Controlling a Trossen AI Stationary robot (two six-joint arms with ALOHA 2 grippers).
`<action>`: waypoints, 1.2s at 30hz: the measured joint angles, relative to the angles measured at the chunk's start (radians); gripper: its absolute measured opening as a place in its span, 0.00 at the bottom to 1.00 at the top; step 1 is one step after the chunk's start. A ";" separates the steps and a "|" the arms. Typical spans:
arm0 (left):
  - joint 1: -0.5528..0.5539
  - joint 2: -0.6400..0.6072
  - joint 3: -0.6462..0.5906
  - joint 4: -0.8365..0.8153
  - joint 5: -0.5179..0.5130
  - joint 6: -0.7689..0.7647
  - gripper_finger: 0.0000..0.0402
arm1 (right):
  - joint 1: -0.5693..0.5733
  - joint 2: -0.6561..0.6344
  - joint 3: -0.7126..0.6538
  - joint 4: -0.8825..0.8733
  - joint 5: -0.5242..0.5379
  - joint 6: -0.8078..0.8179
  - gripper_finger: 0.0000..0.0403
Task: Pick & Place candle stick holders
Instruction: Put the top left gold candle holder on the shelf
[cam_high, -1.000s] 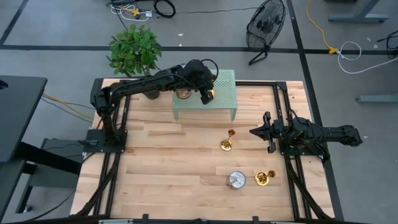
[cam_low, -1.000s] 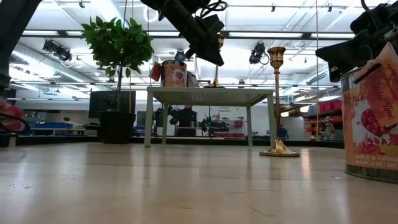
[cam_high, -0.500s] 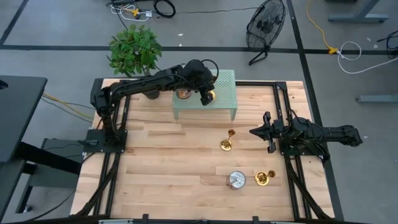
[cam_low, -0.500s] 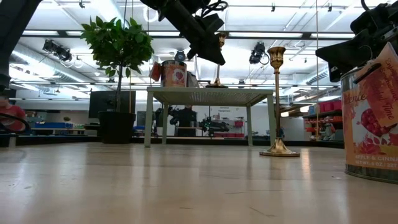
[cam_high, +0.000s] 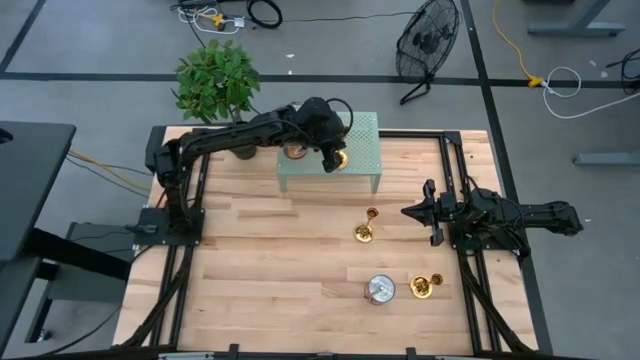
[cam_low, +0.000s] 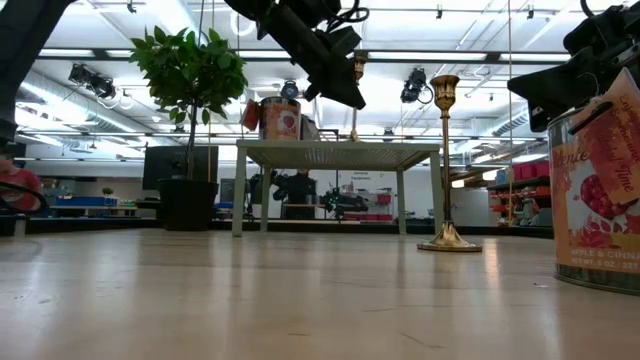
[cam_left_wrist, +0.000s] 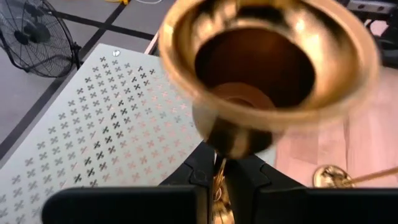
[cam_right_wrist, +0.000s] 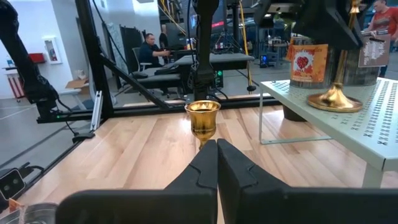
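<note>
Already my left gripper (cam_high: 338, 156) was clamped narrow on the thin stem of one brass candle stick holder (cam_left_wrist: 264, 68), and the question was how that holder stood over the pale green perforated stand (cam_high: 365, 135). From above, the gripper hung over the stand's middle, toward its 6 o'clock edge. In the right wrist view the flared base (cam_right_wrist: 336, 98) looked to sit on the perforated top, or just above it; I could not tell which. The long axis ran upright, cup (cam_low: 357, 63) at the top in the low view, so I judged the next move to be a straight release and a lift clear, with no tilt that might tip the stem.

A candle tin (cam_high: 294, 151) stood on the same stand at 9 o'clock from my held piece, near but apart.

My right gripper (cam_high: 412, 211) waited with its fingers pressed together on nothing, off at the table's 3 o'clock side. A second holder (cam_high: 366, 228) stood just at 8 o'clock from it, and a third (cam_high: 425, 287) lay farther toward 6 o'clock beside another silver-lidded tin (cam_high: 379, 290). That arm was the nearer one for both.
</note>
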 joint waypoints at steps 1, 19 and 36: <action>0.000 0.003 0.000 0.006 0.001 0.000 0.09 | 0.000 0.000 0.000 0.000 0.000 0.000 0.01; -0.002 0.014 -0.002 0.005 -0.001 -0.005 0.19 | 0.000 0.000 0.000 -0.001 0.000 0.000 0.01; -0.003 0.014 -0.002 0.008 -0.045 -0.006 0.56 | 0.000 0.000 0.000 -0.002 0.000 0.000 0.01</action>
